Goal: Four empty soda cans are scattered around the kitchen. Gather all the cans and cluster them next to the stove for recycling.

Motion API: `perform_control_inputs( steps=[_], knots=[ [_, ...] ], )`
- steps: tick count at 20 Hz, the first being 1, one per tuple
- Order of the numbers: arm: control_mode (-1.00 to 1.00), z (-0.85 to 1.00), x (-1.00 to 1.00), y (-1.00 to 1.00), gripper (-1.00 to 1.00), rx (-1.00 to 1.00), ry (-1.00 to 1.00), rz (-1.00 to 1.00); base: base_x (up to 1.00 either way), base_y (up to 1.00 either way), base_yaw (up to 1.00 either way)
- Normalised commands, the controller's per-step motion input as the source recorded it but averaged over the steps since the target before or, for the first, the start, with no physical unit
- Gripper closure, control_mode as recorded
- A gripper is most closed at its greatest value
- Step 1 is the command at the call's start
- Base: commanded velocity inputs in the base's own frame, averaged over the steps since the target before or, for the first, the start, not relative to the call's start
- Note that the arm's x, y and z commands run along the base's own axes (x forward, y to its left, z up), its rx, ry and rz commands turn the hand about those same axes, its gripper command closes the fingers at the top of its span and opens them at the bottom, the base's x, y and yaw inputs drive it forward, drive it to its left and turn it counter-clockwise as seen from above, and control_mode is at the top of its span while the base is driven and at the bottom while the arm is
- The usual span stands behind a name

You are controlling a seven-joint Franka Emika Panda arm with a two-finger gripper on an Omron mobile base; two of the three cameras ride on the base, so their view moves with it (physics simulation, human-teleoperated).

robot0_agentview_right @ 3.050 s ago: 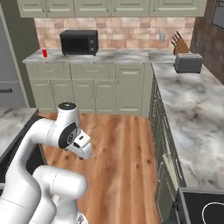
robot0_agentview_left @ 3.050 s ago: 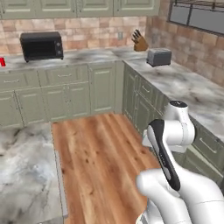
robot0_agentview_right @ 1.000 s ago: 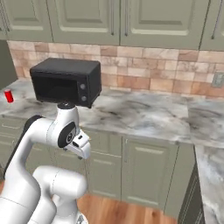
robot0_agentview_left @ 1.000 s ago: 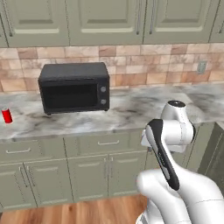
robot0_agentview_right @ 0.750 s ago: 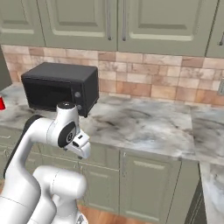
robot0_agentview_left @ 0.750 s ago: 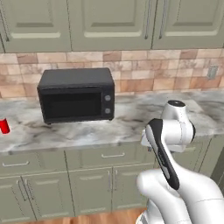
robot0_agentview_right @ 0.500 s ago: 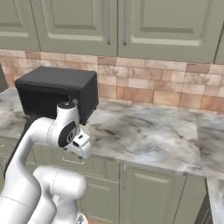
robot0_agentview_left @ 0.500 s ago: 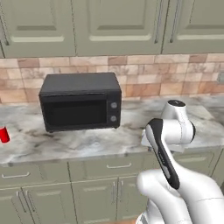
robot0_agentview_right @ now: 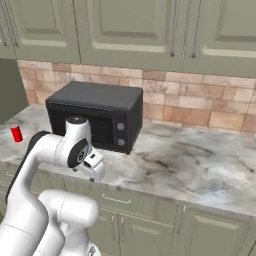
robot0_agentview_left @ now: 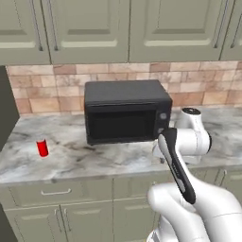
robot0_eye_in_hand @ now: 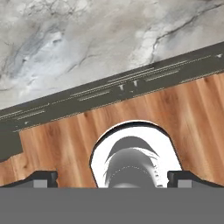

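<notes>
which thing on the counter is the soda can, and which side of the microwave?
The small red cylinder, standing upright on the marble counter left of the black microwave, apart from it. The microwave is a big dark box.

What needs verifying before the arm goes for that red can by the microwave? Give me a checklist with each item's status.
1. Red can upright on the counter: ok.
2. Space around the can free of clutter: ok; the microwave stands well apart.
3. Gripper open and empty: ok.
4. Gripper aimed at the can: not ok; the hand view looks down at counter edge and floor.
5. Can within reach from here: cannot tell.
</notes>
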Motion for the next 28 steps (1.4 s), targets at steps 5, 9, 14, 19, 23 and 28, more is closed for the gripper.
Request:
perform_control_inputs(
  steps=[5,9,14,19,23,28],
  knots=[
    [1.00,0.00,0.00,0.00,-1.00,0.00,0.00,0.00,0.11,0.90,0.05],
    [1.00,0.00,0.00,0.00,-1.00,0.00,0.00,0.00,0.16,0.81,0.05],
    [1.00,0.00,0.00,0.00,-1.00,0.00,0.00,0.00,0.23,0.56,0.02],
    [1.00,0.00,0.00,0.00,-1.00,0.00,0.00,0.00,0.30,0.38,0.00],
    [1.00,0.00,0.00,0.00,-1.00,0.00,0.00,0.00,0.25,0.32,0.00],
    [-1.00,0.00,0.35,0.20,-1.00,-0.02,0.00,0.00,0.00,0.00,0.00]
  ],
)
